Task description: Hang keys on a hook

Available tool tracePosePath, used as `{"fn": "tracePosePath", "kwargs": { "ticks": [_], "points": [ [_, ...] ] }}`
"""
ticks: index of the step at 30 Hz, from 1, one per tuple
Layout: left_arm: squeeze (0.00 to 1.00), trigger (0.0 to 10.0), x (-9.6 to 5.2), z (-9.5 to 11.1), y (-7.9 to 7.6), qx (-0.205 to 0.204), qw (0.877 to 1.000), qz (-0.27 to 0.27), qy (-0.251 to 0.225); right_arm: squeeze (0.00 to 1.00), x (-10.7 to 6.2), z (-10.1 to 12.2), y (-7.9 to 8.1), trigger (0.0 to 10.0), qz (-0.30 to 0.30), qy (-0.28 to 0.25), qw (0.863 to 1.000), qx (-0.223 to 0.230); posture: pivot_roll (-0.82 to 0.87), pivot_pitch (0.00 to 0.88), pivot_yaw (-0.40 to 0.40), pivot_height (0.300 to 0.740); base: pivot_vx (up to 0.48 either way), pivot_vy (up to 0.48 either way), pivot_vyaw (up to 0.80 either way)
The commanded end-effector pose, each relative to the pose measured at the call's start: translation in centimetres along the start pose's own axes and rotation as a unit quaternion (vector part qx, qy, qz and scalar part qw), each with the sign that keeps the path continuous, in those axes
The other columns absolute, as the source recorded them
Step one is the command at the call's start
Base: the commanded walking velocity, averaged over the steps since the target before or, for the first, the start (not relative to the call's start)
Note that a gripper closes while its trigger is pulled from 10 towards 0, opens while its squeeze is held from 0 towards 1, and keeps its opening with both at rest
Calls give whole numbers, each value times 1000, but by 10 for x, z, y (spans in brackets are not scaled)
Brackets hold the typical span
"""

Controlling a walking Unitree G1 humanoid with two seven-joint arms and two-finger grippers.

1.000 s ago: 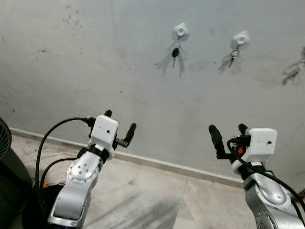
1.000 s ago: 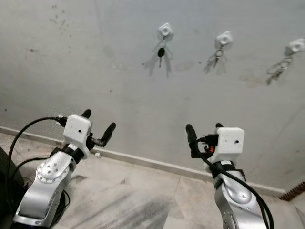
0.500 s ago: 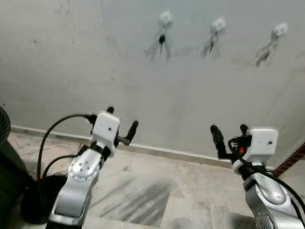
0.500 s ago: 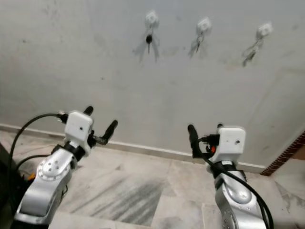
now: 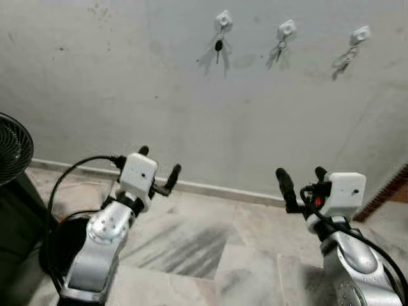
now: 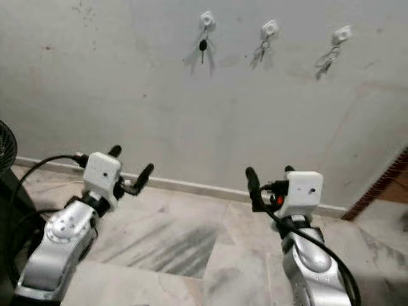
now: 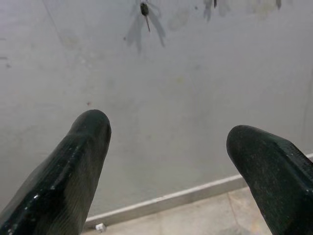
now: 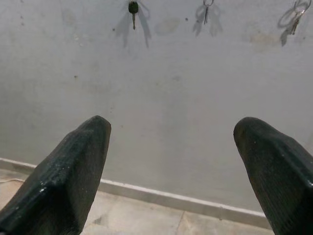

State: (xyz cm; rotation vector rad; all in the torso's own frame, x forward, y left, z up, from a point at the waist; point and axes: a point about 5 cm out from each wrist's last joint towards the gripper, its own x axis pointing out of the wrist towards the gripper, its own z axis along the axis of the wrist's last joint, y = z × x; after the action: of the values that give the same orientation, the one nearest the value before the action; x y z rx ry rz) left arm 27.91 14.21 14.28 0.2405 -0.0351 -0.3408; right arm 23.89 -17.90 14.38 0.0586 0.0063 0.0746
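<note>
Three white hooks are sitting in a row high on the grey wall (image 5: 95, 95), and a set of keys is hanging from each one. The left hook (image 5: 223, 18) is carrying a key with a dark head (image 5: 218, 46), the middle hook (image 5: 287, 28) is carrying a small bunch on a ring (image 5: 279, 47), and the right hook (image 5: 361, 34) is carrying a looser bunch (image 5: 345, 59). All three are well apart from the robot.

The left pincer (image 5: 157, 171) is hovering low in front of the wall, its two black fingers (image 7: 73, 166) standing wide apart and holding nothing. The right pincer (image 5: 301, 178) is hovering at a similar height, also spread wide and empty; its fingertips (image 8: 68, 171) are framing the wall under the hooks.

Below, a pale skirting strip (image 5: 210, 189) is running along the foot of the wall, and the marble floor (image 5: 191, 242) is lying under both arms. A black fan (image 5: 14, 148) is standing at the left edge, near a black cable (image 5: 60, 185) that is curving from the left arm.
</note>
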Motion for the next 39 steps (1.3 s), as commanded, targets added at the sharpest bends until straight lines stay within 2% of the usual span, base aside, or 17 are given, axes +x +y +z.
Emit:
{"fn": "tracePosePath", "kwargs": {
  "ticks": [1, 10, 16, 21, 25, 39],
  "points": [
    [0, 10000, 1, 2, -2, -1, 1000, -7, -2, 0, 0, 3, -3, 10000, -7, -6, 1000, -4, 149, 0, -22, 740, -281, 0, 0],
    [0, 10000, 1, 2, -3, -1, 1000, -10, -3, 0, -1, 2, -2, 10000, -7, -5, 1000, -2, 150, 0, -22, 740, -282, 0, 0],
    [0, 10000, 1, 2, -3, -9, 1000, -11, -4, 0, 0, 1, -2, 10000, -6, 0, 1000, -5, 148, 0, -24, 740, 0, 0, -142],
    [0, 10000, 1, 4, -4, -34, 999, -26, -3, 0, 0, 2, -1, 10000, -6, 0, 1000, -4, 144, 0, -26, 740, 0, 0, -788],
    [0, 10000, 1, 4, -5, -30, 999, -29, -3, 0, -1, 2, -2, 10000, -5, 1, 1000, -6, 143, 0, -27, 740, 0, 0, -788],
    [0, 10000, 7, 11, -7, -56, 997, -43, -12, 0, -1, 4, 0, 10000, -3, 1, 1000, -10, 131, 0, -28, 740, 0, 0, -788]
  ]
}}
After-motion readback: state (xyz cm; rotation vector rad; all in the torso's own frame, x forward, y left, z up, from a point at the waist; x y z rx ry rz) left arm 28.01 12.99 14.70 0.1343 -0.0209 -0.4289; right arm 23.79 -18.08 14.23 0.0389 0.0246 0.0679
